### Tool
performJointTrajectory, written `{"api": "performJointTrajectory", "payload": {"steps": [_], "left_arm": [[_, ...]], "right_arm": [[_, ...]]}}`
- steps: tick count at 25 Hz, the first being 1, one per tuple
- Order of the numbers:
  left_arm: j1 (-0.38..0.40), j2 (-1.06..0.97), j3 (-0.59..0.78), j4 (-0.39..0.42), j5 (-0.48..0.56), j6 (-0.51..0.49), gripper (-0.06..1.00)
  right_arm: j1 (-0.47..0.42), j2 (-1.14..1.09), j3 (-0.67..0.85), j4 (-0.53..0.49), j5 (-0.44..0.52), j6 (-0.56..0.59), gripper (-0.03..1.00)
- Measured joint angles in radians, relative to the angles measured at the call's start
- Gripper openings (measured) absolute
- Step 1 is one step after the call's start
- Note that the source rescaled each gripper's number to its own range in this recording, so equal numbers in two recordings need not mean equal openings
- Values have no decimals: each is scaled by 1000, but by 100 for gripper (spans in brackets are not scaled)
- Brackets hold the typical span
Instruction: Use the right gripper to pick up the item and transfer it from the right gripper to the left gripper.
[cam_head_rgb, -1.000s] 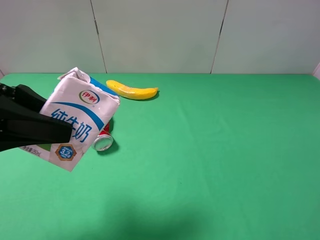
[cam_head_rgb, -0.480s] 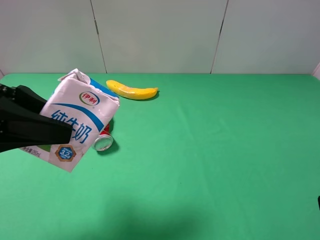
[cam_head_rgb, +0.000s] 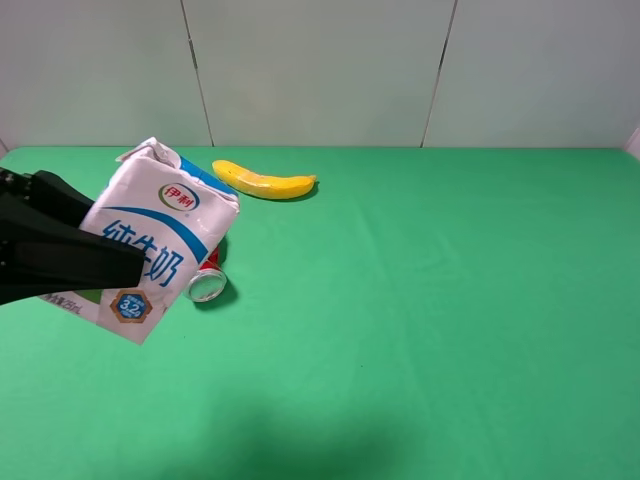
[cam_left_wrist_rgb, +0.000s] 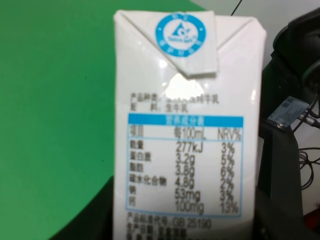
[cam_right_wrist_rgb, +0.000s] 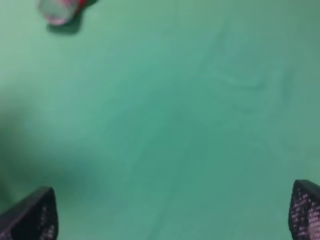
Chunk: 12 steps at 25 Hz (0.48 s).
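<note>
We list one milk carton (cam_head_rgb: 165, 235): white, blue lettering, blue swoosh, gabled top, tilted, held above the green bench (cam_head_rgb: 450, 300) at its left. The left gripper (cam_head_rgb: 110, 262) has its jaws clamped on it; the right gripper (cam_right_wrist_rgb: 172, 215) jaws stand wide apart, empty.

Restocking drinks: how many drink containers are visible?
2: the milk carton in the left gripper; a soda can lying on the table partly behind it. More could be hidden.
</note>
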Motion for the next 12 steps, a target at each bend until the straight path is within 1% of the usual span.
{"api": "performJointTrajectory", "payload": {"steps": [4,7,10,12], "left_arm": [[0,0,0,1,-20,0,1],[0,0,0,1,-30,0,1],[0,0,0,1,-47,0,1],[0,0,0,2,-67,0,1]], "right_arm": [[-153,-88,0,0,0,3,100],[-243,-126,0,0,2,3,100],[-299,-127,0,0,2,3,100],[-313,-127,0,2,2,3,100]]}}
